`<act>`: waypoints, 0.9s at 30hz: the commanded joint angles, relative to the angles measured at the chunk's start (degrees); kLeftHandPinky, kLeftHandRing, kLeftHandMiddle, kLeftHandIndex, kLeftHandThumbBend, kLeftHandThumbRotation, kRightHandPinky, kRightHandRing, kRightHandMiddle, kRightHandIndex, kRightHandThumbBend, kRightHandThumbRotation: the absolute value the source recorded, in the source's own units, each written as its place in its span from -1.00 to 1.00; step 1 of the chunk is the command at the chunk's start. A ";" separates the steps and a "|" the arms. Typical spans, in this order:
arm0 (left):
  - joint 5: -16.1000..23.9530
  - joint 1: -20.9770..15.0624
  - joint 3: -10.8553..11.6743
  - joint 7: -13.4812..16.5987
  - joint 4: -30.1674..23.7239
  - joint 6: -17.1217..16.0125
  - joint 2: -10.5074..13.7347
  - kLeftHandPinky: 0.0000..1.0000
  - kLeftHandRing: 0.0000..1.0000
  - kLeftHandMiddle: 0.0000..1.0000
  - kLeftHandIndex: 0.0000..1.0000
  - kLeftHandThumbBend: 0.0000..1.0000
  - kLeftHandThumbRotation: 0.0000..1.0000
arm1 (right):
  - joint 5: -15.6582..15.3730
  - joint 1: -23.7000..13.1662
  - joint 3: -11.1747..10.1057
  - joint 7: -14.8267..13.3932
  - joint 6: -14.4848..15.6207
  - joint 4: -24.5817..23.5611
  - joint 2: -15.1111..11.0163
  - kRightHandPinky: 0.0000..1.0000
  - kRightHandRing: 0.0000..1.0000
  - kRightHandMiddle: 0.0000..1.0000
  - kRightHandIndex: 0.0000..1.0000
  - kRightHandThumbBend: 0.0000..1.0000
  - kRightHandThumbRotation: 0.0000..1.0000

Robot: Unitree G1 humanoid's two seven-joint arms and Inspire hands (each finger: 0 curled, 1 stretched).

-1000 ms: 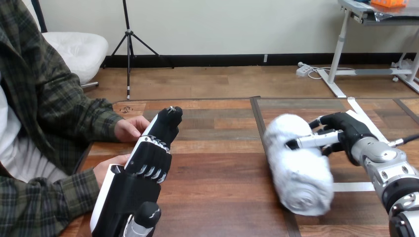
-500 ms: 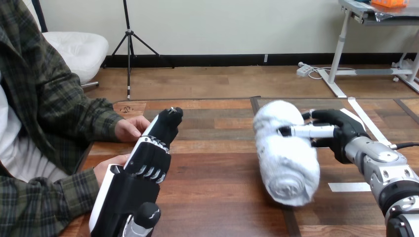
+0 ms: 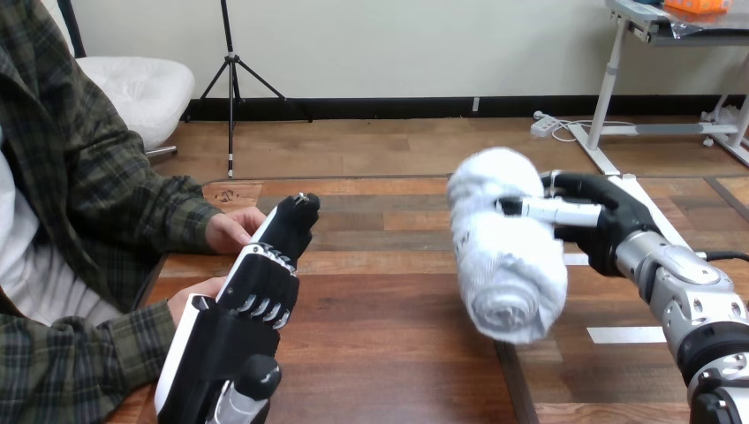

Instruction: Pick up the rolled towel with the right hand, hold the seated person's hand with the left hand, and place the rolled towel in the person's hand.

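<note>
**Q:** How far along are you, starting from your left?

**A:** At the left, the person's farther hand rests on the tabletop, and the person's nearer hand lies at its edge. My left hand reaches past them on the right, back up and fingers straight, so it is open. Its fingertips are just beside the farther hand and its side is close against the nearer one. I see no finger or thumb curled round either, so I judge the holding step not yet done.

**Q:** And the towel?

**A:** The rolled towel is right of centre. It is tilted, with its spiral end towards me, and looks lifted off the tabletop. My right hand grips it from the right, with a finger laid across its upper part and the others wrapped behind. I take the pick-up as done. The towel is well apart from the person's hands, so carrying it across and placing it are left.

**Q:** What's your count?

**A:** There are two person's hands, two hands of mine, one rolled towel and one tabletop.
</note>
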 commanded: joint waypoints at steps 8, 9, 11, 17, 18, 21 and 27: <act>0.26 -1.83 1.07 -0.70 -0.45 0.15 -0.17 1.00 0.95 0.89 0.83 1.00 0.57 | 5.11 -0.32 -3.74 2.05 2.23 -8.42 1.69 -0.83 -0.72 -0.54 -0.30 0.22 -1.00; 0.26 -1.82 1.08 -0.77 -0.42 0.13 -0.13 1.00 0.95 0.89 0.83 1.00 0.57 | 5.29 -0.14 -3.81 2.06 2.40 -8.81 1.78 -0.83 -0.72 -0.54 -0.29 0.21 -1.00; 0.33 -1.80 1.17 -0.84 -0.37 0.06 -0.02 1.00 0.95 0.90 0.83 1.00 0.57 | 5.58 0.27 -3.89 2.04 2.75 -9.78 1.98 -0.83 -0.72 -0.54 -0.29 0.20 -1.00; 1.41 -1.36 1.64 -0.35 -0.80 0.24 0.29 1.00 0.95 0.90 0.84 1.00 0.57 | 6.11 1.65 -4.05 2.33 3.77 -12.92 2.53 -0.82 -0.72 -0.53 -0.29 0.21 -1.00; 1.74 -1.25 1.73 -0.15 -0.99 0.40 0.38 1.00 0.95 0.90 0.84 1.00 0.58 | 6.22 1.88 -4.04 2.38 3.88 -13.39 2.61 -0.82 -0.71 -0.53 -0.29 0.21 -1.00; 3.41 -0.79 2.13 0.84 -1.87 1.22 0.82 1.00 0.94 0.90 0.84 1.00 0.58 | 6.62 2.60 -3.99 2.73 4.05 -14.77 2.85 -0.82 -0.71 -0.53 -0.29 0.22 -1.00; 8.27 -0.36 3.61 3.14 -3.58 1.88 1.60 0.98 0.93 0.90 0.86 1.00 0.59 | 7.37 3.80 -3.92 3.49 4.23 -17.10 3.42 -0.81 -0.72 -0.53 -0.29 0.22 -1.00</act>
